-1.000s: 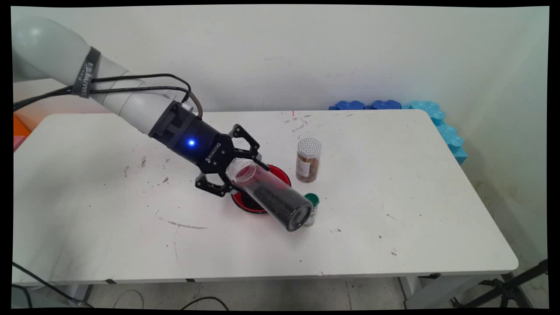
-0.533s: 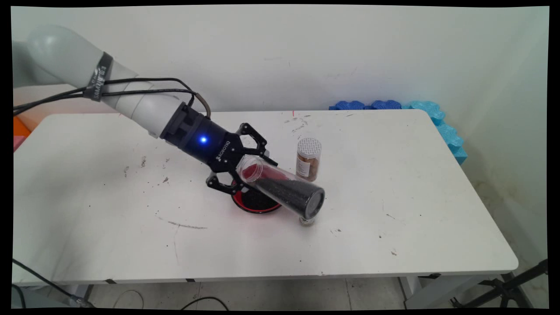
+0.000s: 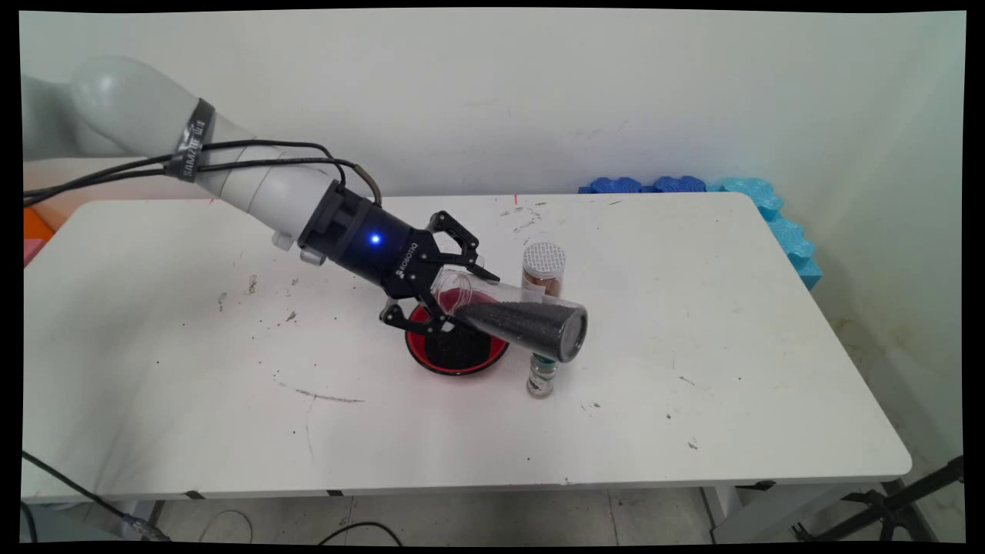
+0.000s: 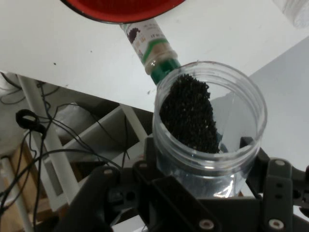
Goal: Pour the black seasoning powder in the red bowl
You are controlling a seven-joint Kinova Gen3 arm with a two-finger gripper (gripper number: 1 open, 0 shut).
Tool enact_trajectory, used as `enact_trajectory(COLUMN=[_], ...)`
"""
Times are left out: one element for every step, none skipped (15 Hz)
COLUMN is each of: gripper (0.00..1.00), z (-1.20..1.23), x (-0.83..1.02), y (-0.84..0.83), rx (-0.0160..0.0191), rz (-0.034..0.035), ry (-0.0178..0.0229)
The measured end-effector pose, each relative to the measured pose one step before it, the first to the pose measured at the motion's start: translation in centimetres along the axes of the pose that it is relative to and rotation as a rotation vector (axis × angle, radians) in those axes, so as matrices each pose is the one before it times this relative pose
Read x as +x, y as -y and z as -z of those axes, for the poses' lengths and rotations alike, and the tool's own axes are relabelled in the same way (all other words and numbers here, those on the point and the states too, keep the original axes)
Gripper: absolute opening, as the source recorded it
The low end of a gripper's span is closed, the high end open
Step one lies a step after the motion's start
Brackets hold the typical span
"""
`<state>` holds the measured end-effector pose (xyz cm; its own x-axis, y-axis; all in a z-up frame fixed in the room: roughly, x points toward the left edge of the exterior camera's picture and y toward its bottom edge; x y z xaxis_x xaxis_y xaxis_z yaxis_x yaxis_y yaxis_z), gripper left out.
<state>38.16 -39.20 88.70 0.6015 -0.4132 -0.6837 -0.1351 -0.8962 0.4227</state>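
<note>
The gripper is clamping a clear jar of black grains sideways above the red bowl, so the grains are lying along its lower wall.

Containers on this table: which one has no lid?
The clear jar of black grains held in the gripper; the brown jar and small green-capped bottle are capped.

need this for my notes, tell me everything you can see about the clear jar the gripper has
The clear jar looks like plastic, a round tube with a threaded open mouth and no lid. Black grains fill part of it. The gripper clamps it near the mouth and holds it on its side in the air, above the red bowl and the small green-capped bottle.
</note>
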Motion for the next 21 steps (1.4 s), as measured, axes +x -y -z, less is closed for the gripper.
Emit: enact_trajectory(gripper=[0.00, 0.00, 0.00, 0.00, 0.00, 0.00, 0.00, 0.00, 0.00, 0.00, 0.00, 0.00, 0.00, 0.00, 0.00, 0.00, 0.00, 0.00, 0.00, 0.00, 0.00], z=[-0.055, -0.053, -0.034, -0.032, -0.028, -0.043, -0.029, -0.026, -0.010, -0.003, -0.005, 0.003, 0.010, -0.002, -0.008, -0.024, -0.026, -0.022, -0.012, -0.028, -0.020], x=[0.052, 0.052, 0.050, 0.039, 0.024, 0.002, 0.002, 0.001, 0.008, 0.010, 0.016, 0.032, 0.035, 0.029, 0.018, 0.007, -0.005, -0.007, -0.005, -0.027, -0.010], y=[0.008, 0.009, 0.004, 0.010, -0.015, 0.013, 0.017, 0.012, 0.020, 0.024, 0.010, 0.023, 0.011, 0.002, -0.005, -0.016, -0.038, -0.038, -0.020, -0.035, -0.022], rx=[-0.00323, -0.00330, -0.00301, -0.00333, -0.00366, -0.00342, -0.00327, -0.00428, -0.00367, -0.00413, -0.00298, -0.00341, -0.00405, -0.00382, -0.00293, -0.00326, -0.00415, -0.00411, -0.00254, -0.00377, -0.00261], rz=[0.01156, 0.01318, 0.01129, 0.01267, 0.01157, 0.01178, 0.00987, 0.01290, 0.01090, 0.01162, 0.00843, 0.00986, 0.00972, 0.00847, 0.00692, 0.00708, 0.00732, 0.00615, 0.00408, 0.00497, 0.00347], ry=[0.00067, 0.00107, 0.00115, 0.00179, 0.00298, 0.00334, 0.00257, 0.00326, 0.00287, 0.00287, 0.00230, 0.00245, 0.00234, 0.00206, 0.00199, 0.00203, 0.00234, 0.00216, 0.00145, 0.00251, 0.00183])
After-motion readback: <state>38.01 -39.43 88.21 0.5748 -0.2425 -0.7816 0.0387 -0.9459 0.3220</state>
